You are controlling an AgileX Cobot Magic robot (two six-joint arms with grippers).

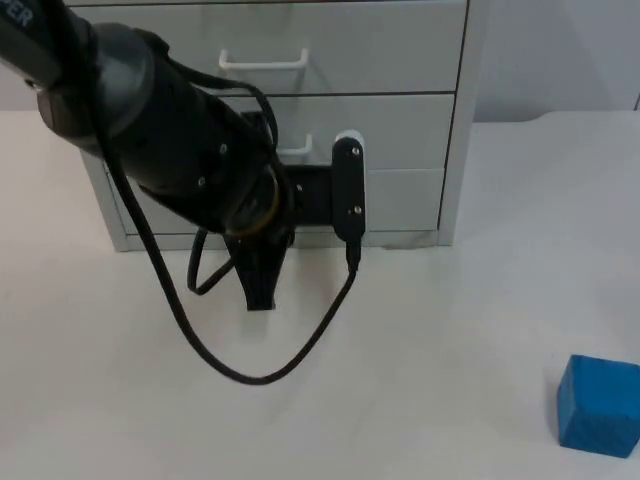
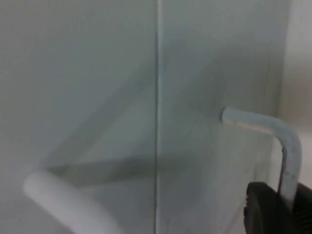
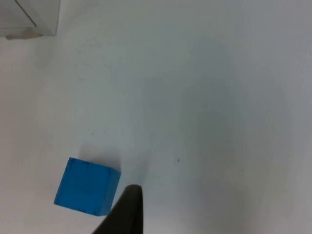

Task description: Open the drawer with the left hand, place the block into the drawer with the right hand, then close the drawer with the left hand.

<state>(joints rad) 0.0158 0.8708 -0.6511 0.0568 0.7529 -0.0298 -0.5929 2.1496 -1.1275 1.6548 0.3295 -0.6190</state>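
standing at the far side of the white table (image 1: 450, 330) against the grey wall is a light grey drawer cabinet (image 1: 400, 120), and all its drawers are closed. the left gripper (image 1: 262, 280) is low in front of the cabinet, at the lowest drawer (image 1: 400, 198), and the black left arm covers most of that drawer front. in the top view a white handle (image 1: 262, 62) is seen on the upper drawer, and a part of another handle (image 1: 296, 150) shows just above the arm. in the left wrist view a white handle (image 2: 273, 141) of a drawer is very close, and a black fingertip (image 2: 265, 212) is just beside its bent end; the fingers are closed on the handle.

the blue block (image 1: 598, 405) lies on the table at the near right, well apart from the cabinet. in the right wrist view the block (image 3: 87, 186) rests flat on the table, and the right gripper's dark fingertip (image 3: 127, 209) is just beside it. i cannot tell the state of the right gripper.
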